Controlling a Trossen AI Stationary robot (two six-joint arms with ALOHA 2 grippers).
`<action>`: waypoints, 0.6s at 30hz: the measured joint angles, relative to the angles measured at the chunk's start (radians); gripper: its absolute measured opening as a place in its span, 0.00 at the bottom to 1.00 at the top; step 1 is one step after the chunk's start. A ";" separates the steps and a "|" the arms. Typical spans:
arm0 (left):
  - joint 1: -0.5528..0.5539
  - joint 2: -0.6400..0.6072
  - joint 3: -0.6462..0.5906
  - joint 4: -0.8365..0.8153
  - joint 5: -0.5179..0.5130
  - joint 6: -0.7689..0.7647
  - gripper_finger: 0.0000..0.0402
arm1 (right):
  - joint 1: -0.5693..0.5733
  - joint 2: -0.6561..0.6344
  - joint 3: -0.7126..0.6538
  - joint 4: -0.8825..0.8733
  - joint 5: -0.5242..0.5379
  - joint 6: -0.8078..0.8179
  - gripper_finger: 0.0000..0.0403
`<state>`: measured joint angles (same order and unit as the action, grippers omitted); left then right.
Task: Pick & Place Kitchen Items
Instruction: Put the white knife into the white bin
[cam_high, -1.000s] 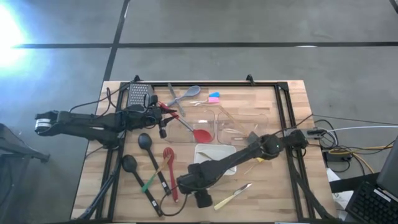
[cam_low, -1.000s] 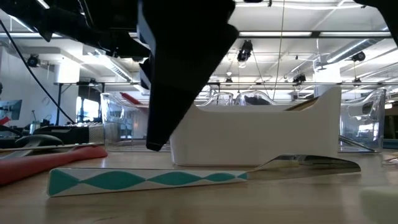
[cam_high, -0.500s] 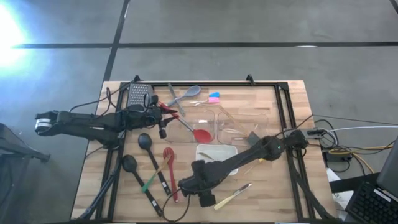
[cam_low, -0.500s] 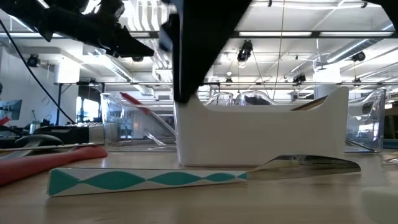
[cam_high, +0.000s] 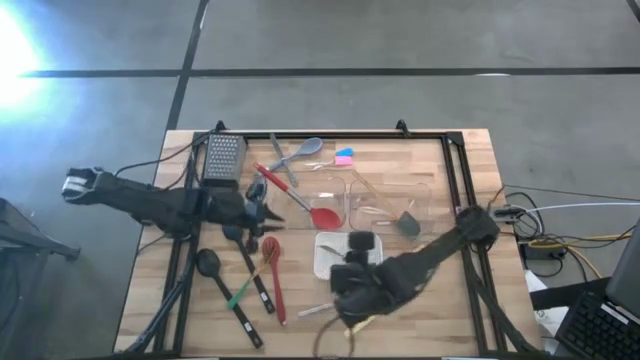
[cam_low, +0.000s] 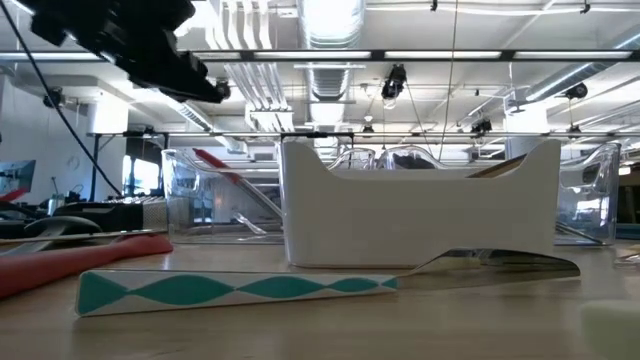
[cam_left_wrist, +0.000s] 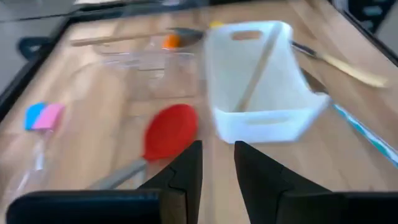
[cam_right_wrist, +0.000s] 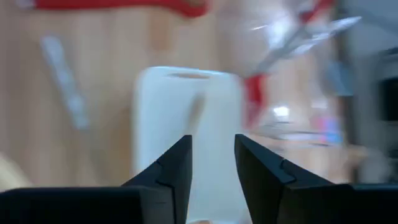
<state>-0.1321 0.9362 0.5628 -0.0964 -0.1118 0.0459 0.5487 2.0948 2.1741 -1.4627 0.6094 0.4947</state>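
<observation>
Kitchen items lie spread on the wooden table. Two black ladles (cam_high: 207, 263) and a red slotted spatula (cam_high: 271, 249) rest left of the white tray (cam_high: 325, 262). A red spoon (cam_left_wrist: 171, 127) leans into a clear bin (cam_high: 330, 190). A knife with a teal-patterned handle (cam_low: 240, 290) lies flat at the near edge. My left gripper (cam_high: 267, 220) (cam_left_wrist: 217, 165) hovers above the ladles, fingers a little apart and empty. My right gripper (cam_high: 360, 243) (cam_right_wrist: 211, 158) hangs high over the tray, open and empty.
A metal grater (cam_high: 225, 158), a grey spoon (cam_high: 306, 150) and a pink and blue spatula (cam_high: 343, 156) lie at the far edge. A second clear bin (cam_high: 392, 198) holds a grey spatula (cam_high: 407, 222). A black frame (cam_high: 462, 200) borders the table.
My right gripper has risen from low by the knife at the near edge, out of the low view, and swung toward the middle of the table over the white tray, turning as it went. My left gripper has swung from beside the grater toward the near edge, over the ladles.
</observation>
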 joint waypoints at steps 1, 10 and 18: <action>-0.046 0.014 0.016 -0.006 -0.031 -0.002 0.25 | 0.005 -0.026 -0.025 -0.001 0.041 0.022 0.26; -0.345 0.207 0.200 -0.029 -0.142 -0.046 0.25 | 0.003 -0.284 -0.328 0.005 0.101 0.245 0.17; -0.358 0.442 0.360 -0.092 -0.140 -0.206 0.25 | 0.003 -0.441 -0.531 0.016 0.100 0.324 0.13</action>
<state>-0.4904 1.3778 0.9232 -0.1881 -0.2518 -0.1603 0.5514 1.6538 1.6430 -1.4470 0.7097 0.8185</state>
